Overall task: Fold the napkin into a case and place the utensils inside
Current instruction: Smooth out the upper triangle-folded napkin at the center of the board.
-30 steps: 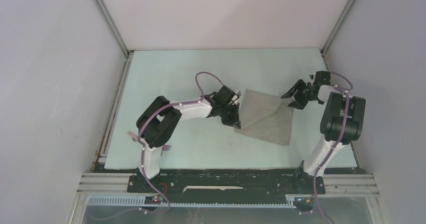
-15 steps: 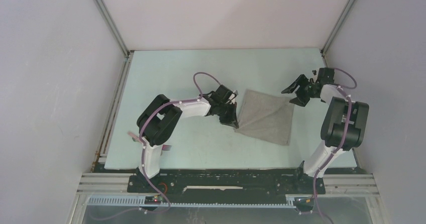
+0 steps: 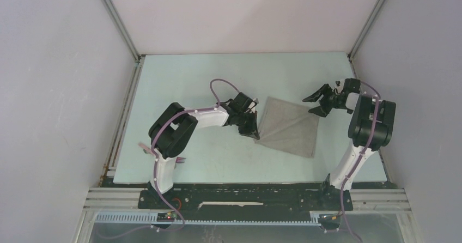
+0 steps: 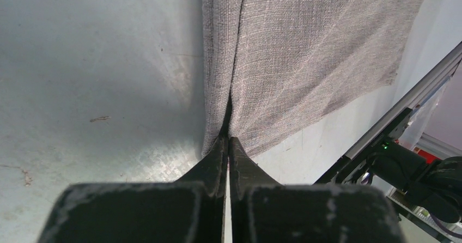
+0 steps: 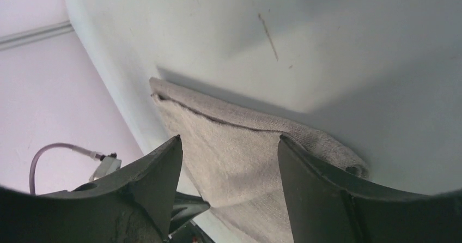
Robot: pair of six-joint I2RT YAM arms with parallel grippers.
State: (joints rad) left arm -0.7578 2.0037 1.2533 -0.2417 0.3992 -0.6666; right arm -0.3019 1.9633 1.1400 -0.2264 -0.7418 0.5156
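Note:
The light-grey napkin lies folded on the table, right of centre. My left gripper is shut on its left edge; in the left wrist view the closed jaws pinch a raised fold of the napkin. My right gripper is open and empty, just above the napkin's far right corner. In the right wrist view the napkin shows between the spread fingers. Two thin pinkish-purple utensil handles show beside the left arm's base; a fork's tines show to the right of the arm.
Metal frame rails run along the table's left edge, and walls enclose the left, far and right sides. The right arm's elbow stands close to the right wall. Bare table surface lies beyond both grippers.
My right gripper has shifted slightly toward the far wall and farther off the napkin's right corner, with its jaws open. My left gripper stays shut on the napkin's left edge, almost unmoved.

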